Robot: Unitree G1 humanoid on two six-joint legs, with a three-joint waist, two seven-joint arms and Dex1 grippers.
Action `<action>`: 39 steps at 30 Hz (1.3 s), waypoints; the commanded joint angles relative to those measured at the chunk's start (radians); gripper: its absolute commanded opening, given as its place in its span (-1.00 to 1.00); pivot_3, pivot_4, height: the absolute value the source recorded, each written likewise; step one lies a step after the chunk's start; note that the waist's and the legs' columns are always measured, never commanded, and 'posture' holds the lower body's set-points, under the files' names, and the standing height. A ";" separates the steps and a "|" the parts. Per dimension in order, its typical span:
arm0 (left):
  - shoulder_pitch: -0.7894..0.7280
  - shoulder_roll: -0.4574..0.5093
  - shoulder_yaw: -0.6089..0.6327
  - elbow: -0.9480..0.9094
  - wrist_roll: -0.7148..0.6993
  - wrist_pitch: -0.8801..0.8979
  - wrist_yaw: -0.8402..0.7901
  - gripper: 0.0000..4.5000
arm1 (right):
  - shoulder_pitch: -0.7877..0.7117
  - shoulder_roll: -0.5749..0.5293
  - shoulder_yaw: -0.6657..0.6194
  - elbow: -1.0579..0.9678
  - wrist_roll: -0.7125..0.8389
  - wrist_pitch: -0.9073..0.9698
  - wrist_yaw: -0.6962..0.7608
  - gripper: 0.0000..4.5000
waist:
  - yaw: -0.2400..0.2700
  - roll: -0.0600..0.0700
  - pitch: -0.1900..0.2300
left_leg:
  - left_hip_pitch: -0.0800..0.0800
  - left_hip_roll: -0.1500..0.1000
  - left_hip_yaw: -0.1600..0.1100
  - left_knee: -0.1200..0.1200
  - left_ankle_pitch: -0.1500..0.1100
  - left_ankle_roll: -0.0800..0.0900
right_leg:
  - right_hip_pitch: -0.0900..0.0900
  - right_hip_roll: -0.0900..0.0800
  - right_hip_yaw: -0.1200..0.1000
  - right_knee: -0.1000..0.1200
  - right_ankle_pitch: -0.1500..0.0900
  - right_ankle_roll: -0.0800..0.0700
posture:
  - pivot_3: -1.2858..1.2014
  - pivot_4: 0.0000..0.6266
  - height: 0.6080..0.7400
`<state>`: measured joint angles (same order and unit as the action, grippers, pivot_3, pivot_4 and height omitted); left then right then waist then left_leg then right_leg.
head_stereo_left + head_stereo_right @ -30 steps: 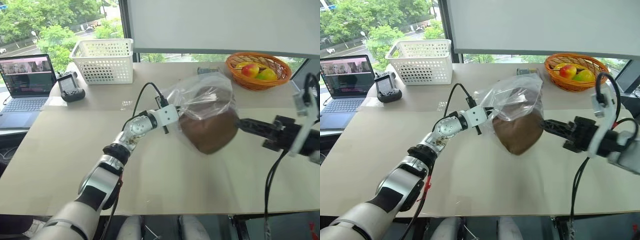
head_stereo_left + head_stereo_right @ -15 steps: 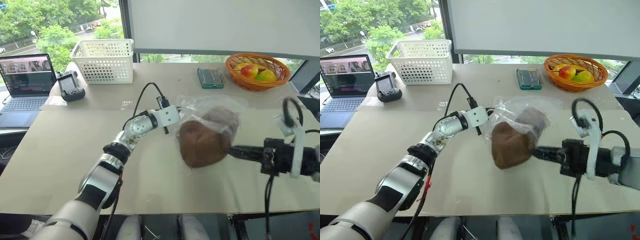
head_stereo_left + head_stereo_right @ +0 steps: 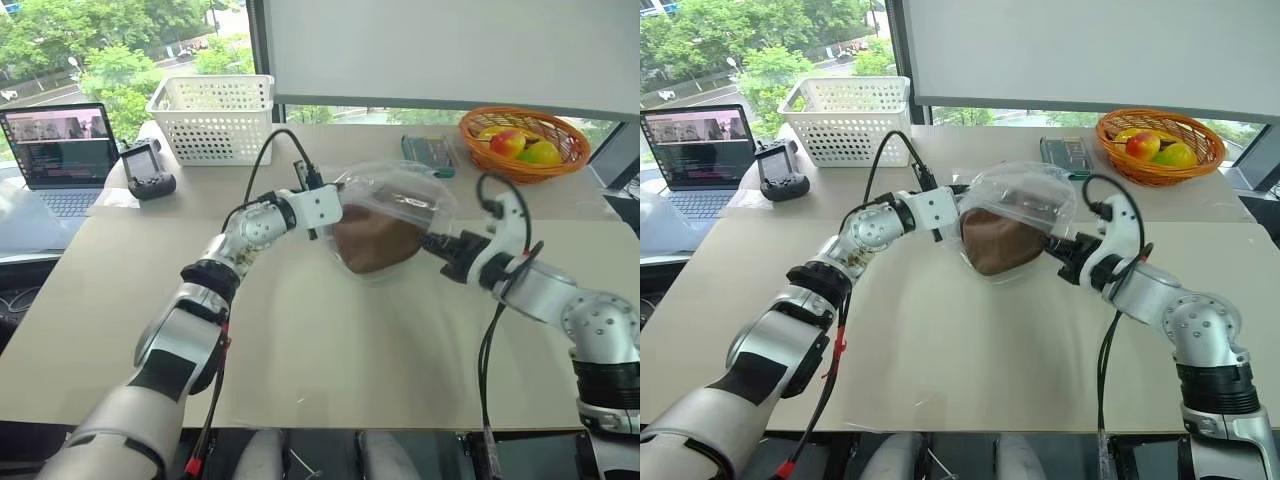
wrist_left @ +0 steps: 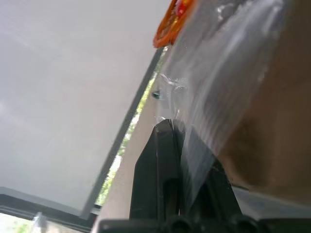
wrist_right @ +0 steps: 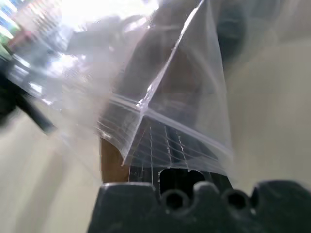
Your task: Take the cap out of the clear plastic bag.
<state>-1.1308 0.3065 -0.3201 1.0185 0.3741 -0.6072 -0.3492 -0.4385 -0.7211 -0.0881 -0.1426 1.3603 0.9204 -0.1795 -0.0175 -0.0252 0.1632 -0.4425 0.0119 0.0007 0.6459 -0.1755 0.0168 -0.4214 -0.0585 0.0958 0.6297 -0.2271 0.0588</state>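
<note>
You've got left gripper [image 3: 338,207] and right gripper [image 3: 428,243] both clamped on the crinkly clear plastic bag [image 3: 395,195], frame centre, brown fabric cap [image 3: 372,240] inside.

A clear plastic bag [image 3: 395,200] holding a brown cap [image 3: 372,240] hangs just above a beige table [image 3: 330,350], pinched between the left gripper [image 3: 335,212] and right gripper [image 3: 428,243]. Behind sit a white basket [image 3: 212,120], laptop [image 3: 58,155] and fruit basket [image 3: 522,145].
</note>
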 commanded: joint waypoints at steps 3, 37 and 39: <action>-0.015 -0.029 0.004 0.008 -0.006 -0.028 0.009 -1.00 | 0.021 -0.055 -0.081 -0.020 -0.019 0.089 0.061 -0.47 | 0.008 0.000 0.000 | -0.001 0.000 0.000 0.000 0.000 0.000 | 0.000 0.000 -0.001 0.000 0.000 0.000 | 0.03 -0.52 1.00; 0.064 -0.133 -0.015 -0.106 -0.002 -0.012 -0.053 -1.00 | 0.198 0.294 -0.170 -0.070 0.452 -0.191 -0.383 0.45 | -0.004 0.001 0.000 | 0.002 0.000 0.000 0.001 0.000 0.000 | 0.001 0.000 0.000 0.001 0.000 0.000 | 0.03 -0.52 1.00; 0.065 -0.135 -0.015 -0.110 -0.002 -0.009 -0.054 -1.00 | 0.187 0.290 -0.171 -0.050 0.435 -0.186 -0.369 0.45 | -0.004 0.001 0.000 | 0.002 0.000 0.000 0.001 0.000 0.000 | 0.002 0.000 0.000 0.001 0.000 0.000 | 0.03 -0.52 1.00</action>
<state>-1.0590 0.1777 -0.3430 0.9511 0.3890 -0.6194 -0.4048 -0.2320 -0.4253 -0.2424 -0.1879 1.8061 0.7450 -0.5770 -0.0215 -0.0246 0.1628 -0.4410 0.0120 0.0005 0.6471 -0.1753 0.0169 -0.4198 -0.0583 0.0959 0.6310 -0.2269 0.0585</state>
